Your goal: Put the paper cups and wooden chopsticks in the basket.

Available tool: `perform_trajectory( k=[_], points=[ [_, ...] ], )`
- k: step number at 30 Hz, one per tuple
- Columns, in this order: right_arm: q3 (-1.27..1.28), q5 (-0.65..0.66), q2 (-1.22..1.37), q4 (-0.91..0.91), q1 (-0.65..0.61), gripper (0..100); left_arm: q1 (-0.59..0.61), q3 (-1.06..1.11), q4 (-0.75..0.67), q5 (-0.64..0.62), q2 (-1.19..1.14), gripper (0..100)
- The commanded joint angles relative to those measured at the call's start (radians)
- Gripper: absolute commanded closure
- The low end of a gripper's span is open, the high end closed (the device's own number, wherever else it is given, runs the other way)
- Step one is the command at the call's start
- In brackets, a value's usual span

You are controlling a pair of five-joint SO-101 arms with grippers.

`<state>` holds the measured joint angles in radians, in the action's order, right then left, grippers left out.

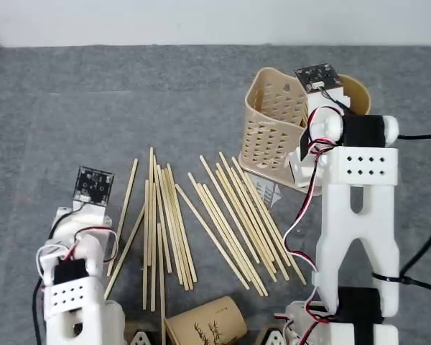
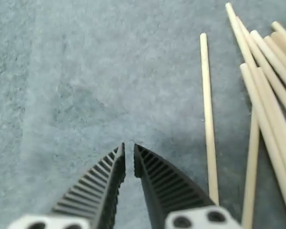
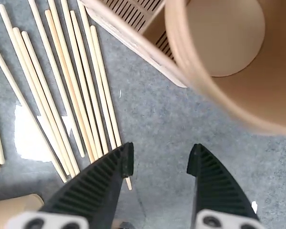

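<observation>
Many wooden chopsticks lie fanned over the grey mat in the middle. The beige slotted basket stands at the back right. One paper cup sits upright inside the basket's right part, its open mouth facing my right wrist camera. A second paper cup, printed with leaves, lies on its side at the front edge. My right gripper hangs open over bare mat between the chopsticks and the cup, holding nothing. My left gripper is shut and empty, low over the mat just left of the outermost chopstick.
A white patch of glare lies beside the chopsticks near the basket's foot. Grey mat stretches open at the back left. The right arm's white frame stands tall along the right side.
</observation>
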<state>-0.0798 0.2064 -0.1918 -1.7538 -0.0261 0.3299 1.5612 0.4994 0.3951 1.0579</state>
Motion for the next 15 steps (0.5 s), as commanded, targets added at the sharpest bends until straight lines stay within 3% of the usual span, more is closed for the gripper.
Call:
perform_trajectory(
  k=[1,6,15],
  points=[
    [-0.061,-0.048,-0.087,-0.041,-0.002,78.6,0.005,0.070,-0.141,-0.011,0.000,92],
    [-0.061,-0.055,-0.180,-0.039,-0.004,78.6,0.043,0.104,-0.229,-0.006,0.002,91],
    [-0.055,-0.058,-0.232,-0.039,-0.002,78.6,0.052,0.114,-0.250,-0.012,0.000,91]
  ],
)
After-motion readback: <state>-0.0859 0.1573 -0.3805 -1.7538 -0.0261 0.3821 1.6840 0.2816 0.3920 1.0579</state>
